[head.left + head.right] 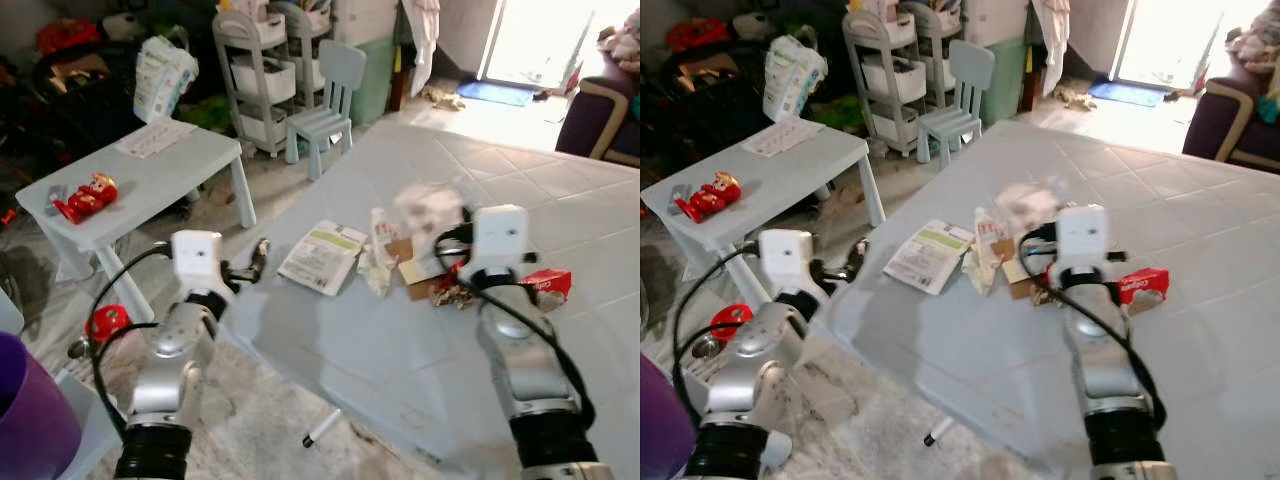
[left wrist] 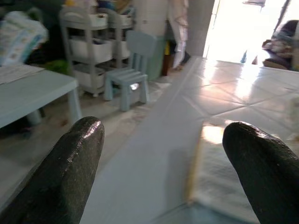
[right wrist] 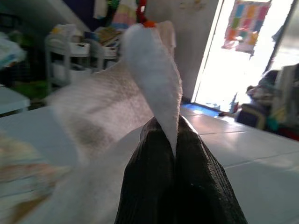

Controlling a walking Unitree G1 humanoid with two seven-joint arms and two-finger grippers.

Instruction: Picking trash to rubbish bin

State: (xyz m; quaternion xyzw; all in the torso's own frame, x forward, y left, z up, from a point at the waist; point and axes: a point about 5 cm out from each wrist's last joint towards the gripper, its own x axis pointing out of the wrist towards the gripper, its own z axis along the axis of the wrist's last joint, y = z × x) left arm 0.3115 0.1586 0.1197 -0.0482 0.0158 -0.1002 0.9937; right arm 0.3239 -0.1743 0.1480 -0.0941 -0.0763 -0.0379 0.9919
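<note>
With fingers pinched on tissue (image 3: 140,93), right end effector (image 3: 175,154) holds it raised above trash pile (image 1: 420,265) on table (image 1: 560,200), likely for carrying to bin. Left end effector (image 2: 163,172) spread wide, empty, leaflet (image 1: 322,256) just ahead.

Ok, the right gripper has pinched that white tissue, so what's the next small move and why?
Probably lift it clear: the right gripper is shut on the tissue, which is blurred above the trash pile on the mat. The left gripper hovers open at the mat's edge.
</note>
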